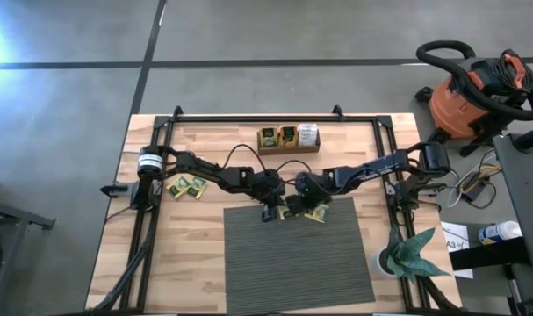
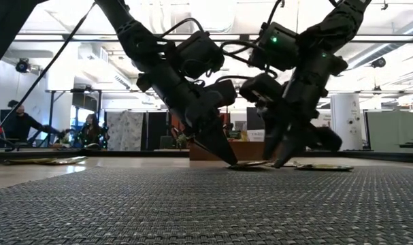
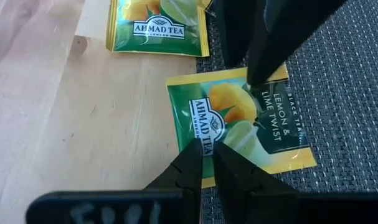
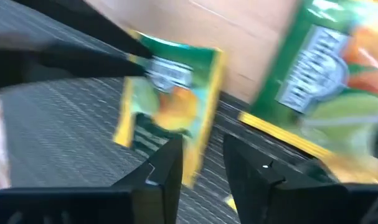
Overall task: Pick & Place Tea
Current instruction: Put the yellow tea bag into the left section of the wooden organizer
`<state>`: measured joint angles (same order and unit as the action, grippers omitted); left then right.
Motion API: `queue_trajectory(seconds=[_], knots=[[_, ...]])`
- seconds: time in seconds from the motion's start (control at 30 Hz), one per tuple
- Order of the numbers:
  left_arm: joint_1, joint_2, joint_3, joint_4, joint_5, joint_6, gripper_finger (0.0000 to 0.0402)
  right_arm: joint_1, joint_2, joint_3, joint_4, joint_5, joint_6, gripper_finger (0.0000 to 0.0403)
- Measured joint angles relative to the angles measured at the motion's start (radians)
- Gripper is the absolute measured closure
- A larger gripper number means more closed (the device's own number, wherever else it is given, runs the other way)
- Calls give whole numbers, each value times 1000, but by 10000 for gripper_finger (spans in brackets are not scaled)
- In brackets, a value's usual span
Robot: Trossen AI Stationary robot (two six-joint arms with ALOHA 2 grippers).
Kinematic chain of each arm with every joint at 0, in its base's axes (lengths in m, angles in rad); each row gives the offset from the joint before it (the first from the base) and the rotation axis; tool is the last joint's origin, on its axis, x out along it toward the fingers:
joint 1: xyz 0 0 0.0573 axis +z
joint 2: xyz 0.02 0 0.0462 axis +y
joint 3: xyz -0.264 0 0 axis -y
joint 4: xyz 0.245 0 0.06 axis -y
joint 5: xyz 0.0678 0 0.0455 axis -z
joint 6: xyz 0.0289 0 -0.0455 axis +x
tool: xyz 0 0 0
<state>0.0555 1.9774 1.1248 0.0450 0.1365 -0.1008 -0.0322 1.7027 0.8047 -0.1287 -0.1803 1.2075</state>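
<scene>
Pinning one tea sachet at the mat's far edge so I can get it off the flat.

Nearest me lies the grey mat (image 1: 297,254); at its far edge my left gripper (image 3: 206,155) has its jaws nearly together with the tips pressed on the lemon-and-lime sachet (image 3: 238,127), which lies half on the mat and half on the wooden table (image 1: 205,254), I judge to stop it sliding. My right gripper (image 4: 201,163) comes down on the same sachet from the other side, jaws apart with the packet's edge showing between them, though I cannot tell if they grip it. A second sachet (image 3: 157,25) lies just beside, more sachets (image 1: 186,185) sit near the left arm's base, and farthest off the wooden tray (image 1: 288,138) holds others.
</scene>
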Motion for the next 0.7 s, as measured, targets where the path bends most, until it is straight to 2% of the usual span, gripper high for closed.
queue_trajectory(seconds=[0.23, 0.4, 0.7], knots=[[0, 0, -23, 5, -6, -41, 362, 2, -22, -1, -53, -1, 2, 274], [0, -2, -34, -1, -26, -67, 362, 17, -32, 8, -48, -60, 34, 252], [0, -1, -37, -3, -49, -129, 362, 42, -6, 9, 6, -29, 98, 234]])
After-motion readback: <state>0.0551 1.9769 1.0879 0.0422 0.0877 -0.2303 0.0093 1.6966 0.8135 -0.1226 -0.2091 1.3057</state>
